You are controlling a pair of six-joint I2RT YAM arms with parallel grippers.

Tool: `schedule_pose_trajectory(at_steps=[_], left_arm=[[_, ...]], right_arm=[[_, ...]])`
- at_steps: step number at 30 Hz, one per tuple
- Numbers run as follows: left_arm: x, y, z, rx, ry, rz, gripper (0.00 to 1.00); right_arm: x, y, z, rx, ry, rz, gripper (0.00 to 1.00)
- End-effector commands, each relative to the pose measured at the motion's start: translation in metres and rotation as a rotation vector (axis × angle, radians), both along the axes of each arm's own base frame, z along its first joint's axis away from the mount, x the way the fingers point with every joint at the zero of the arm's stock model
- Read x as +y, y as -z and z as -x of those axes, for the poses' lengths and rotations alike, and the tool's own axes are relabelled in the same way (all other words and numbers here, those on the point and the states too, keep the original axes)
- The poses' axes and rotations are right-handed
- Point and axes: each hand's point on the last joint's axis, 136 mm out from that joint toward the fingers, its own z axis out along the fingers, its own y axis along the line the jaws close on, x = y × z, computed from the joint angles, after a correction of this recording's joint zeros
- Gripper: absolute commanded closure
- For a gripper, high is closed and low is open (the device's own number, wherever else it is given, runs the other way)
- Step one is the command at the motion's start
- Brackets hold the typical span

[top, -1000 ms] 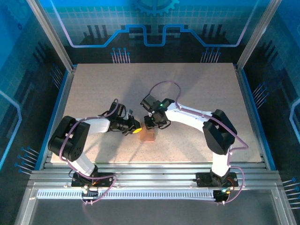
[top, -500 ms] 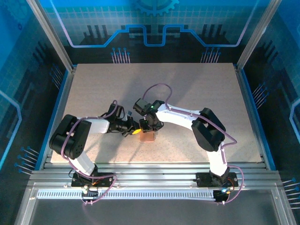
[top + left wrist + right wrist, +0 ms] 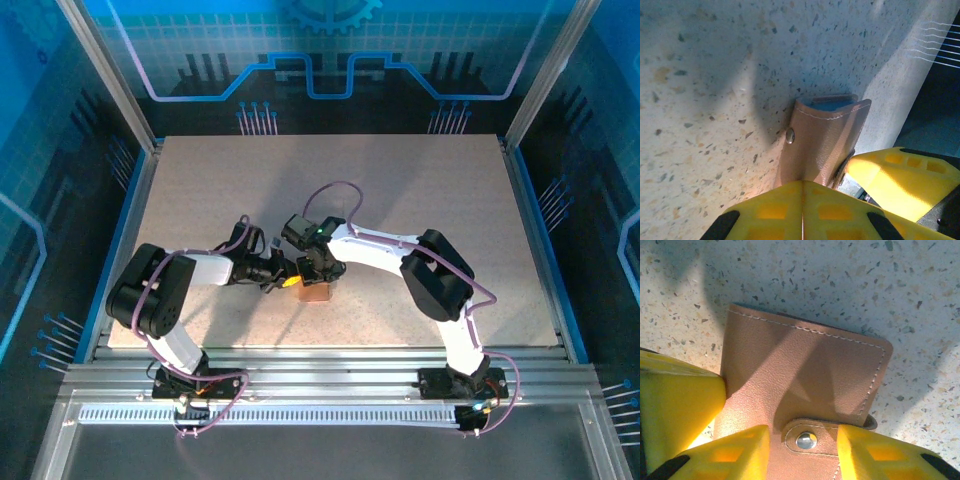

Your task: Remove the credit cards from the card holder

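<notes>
The card holder [image 3: 805,375] lies folded on the speckled table [image 3: 920,300], directly under both of my grippers where they meet. My left gripper [image 3: 802,192] is closed tight, its two yellow fingers pressed together along a single seam, and the near edge of the tan leather runs straight into that seam, so as far as I can see it is pinched on the card holder there. Ahead of those fingers the wallet stretches away from me, its small metal snap [image 3: 789,135] on the left flank and a sliver of grey-blue inner face [image 3: 832,103] showing at the far end, where the leather curls up slightly. My right gripper [image 3: 805,432] comes down from above with its jaws standing partly apart, one finger on either side of the clasp tab [image 3: 825,429]; the snap sits between them, and there is a visible gap between the tab and the left finger [image 3: 735,455]. I cannot tell whether the other finger [image 3: 875,452] touches the leather. From my right wrist, the left gripper's yellow bulk sits just beside the wallet's left edge, touching it.
</notes>
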Motion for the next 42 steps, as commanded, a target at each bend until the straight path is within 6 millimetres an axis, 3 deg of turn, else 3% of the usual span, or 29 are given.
schedule_pose_trajectory(at_steps=[1,13,29,42], left_arm=[[0.002,0.012,0.010,0.057,0.000,0.007,0.93],[0.002,0.014,0.010,0.065,-0.003,0.005,0.93],[0.007,0.024,0.013,0.091,-0.006,-0.025,0.95],[0.012,0.026,0.016,0.101,-0.006,-0.059,0.95]], right_arm=[[0.001,0.004,0.007,0.015,-0.006,0.035,0.58],[-0.003,0.011,0.006,0.009,-0.012,0.075,0.67],[-0.003,-0.010,0.002,-0.036,-0.012,0.031,0.79],[-0.015,-0.019,-0.003,-0.058,0.003,0.008,0.91]])
